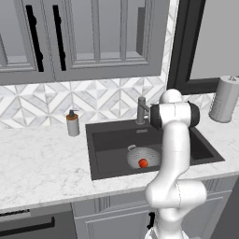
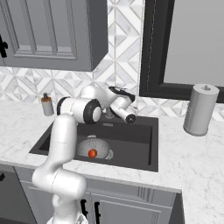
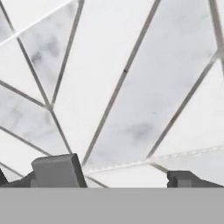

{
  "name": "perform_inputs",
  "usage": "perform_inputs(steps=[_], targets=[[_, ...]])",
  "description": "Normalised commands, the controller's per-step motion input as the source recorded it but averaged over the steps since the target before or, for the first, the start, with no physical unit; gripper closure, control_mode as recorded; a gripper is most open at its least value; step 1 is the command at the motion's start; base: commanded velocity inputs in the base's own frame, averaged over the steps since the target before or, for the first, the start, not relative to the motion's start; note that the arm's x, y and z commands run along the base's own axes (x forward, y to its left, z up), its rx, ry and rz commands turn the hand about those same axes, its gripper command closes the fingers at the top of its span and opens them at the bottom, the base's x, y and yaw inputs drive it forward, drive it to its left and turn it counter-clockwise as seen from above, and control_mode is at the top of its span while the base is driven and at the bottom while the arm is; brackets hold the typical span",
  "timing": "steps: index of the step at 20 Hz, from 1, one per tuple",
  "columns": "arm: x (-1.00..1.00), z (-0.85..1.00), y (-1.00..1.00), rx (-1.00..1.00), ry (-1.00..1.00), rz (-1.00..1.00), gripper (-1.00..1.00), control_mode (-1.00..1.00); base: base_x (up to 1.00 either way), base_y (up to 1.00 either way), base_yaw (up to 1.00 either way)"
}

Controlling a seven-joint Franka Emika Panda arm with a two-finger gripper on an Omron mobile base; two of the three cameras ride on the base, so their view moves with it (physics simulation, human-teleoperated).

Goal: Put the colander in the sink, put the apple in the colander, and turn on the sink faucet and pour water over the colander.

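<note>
At frame centre, the apple (image 1: 143, 163) is sitting in the colander (image 1: 141, 156) in the sink (image 1: 112, 140). Gripper (image 3: 118, 177) is facing tile, fingers spread wide; risk it's missing the faucet (image 1: 141, 110) lever.

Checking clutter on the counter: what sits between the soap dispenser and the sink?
Nothing: in the left base view, only bare marble counter separates the soap dispenser from the sink rim.
</note>
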Motion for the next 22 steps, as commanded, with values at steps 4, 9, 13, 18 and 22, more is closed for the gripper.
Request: perform_inputs(steps=[4, 9, 13, 18, 22], targets=[[0.05, 0.00, -0.99, 0.04, 0.00, 0.00, -1.00, -1.00, 0.00, 0.00, 0.00], [0.04, 0.00, -1.00, 0.05, 0.00, 0.00, -1.00, -1.00, 0.00, 0.00, 0.00], [0.00, 0.00, -1.00, 0.05, 0.00, 0.00, -1.00, -1.00, 0.00, 0.00, 0.00], [0.00, 0.00, -0.90, 0.03, 0.01, 0.00, -1.00, -1.00, 0.00, 0.00, 0.00], [0.00, 0.00, -0.61, 0.00, 0.03, 0.00, -1.00, -1.00, 0.00, 0.00, 0.00]])
